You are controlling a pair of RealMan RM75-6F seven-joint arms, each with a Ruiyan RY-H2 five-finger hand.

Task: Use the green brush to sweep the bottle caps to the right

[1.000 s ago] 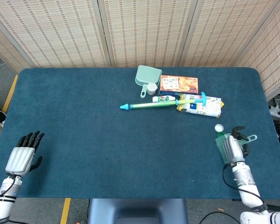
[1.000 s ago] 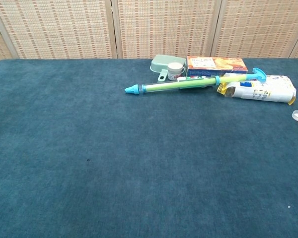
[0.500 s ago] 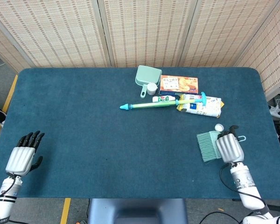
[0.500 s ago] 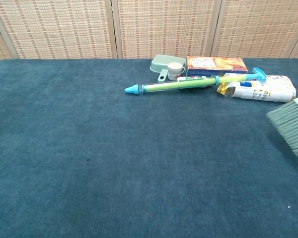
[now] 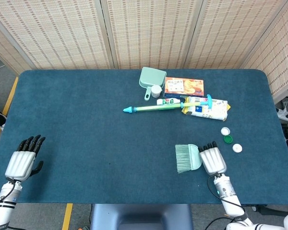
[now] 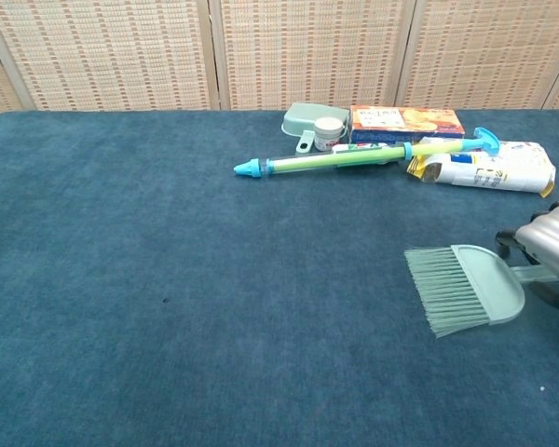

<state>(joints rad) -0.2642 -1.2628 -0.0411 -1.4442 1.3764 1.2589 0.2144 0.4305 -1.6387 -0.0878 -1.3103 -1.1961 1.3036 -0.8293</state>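
My right hand (image 5: 212,160) (image 6: 552,251) grips the handle of the green brush (image 5: 187,158) (image 6: 466,290), whose bristles point left above the blue table. Three bottle caps lie to the right of the brush: a white cap (image 5: 225,131), a green cap (image 5: 228,139) and another white cap (image 5: 237,148). The chest view does not show the caps. My left hand (image 5: 25,157) hovers above the table's front left, fingers apart and holding nothing.
At the back middle lie a green dustpan (image 5: 150,78), a small white jar (image 5: 156,90), an orange box (image 5: 184,86), a long green-and-blue syringe toy (image 5: 165,107) and a white-yellow packet (image 5: 206,108). The blue table (image 5: 86,124) spreads bare on the left.
My right hand has swung the brush leftward from the right edge, past the caps, which now lie uncovered to its right. The left hand has not moved.
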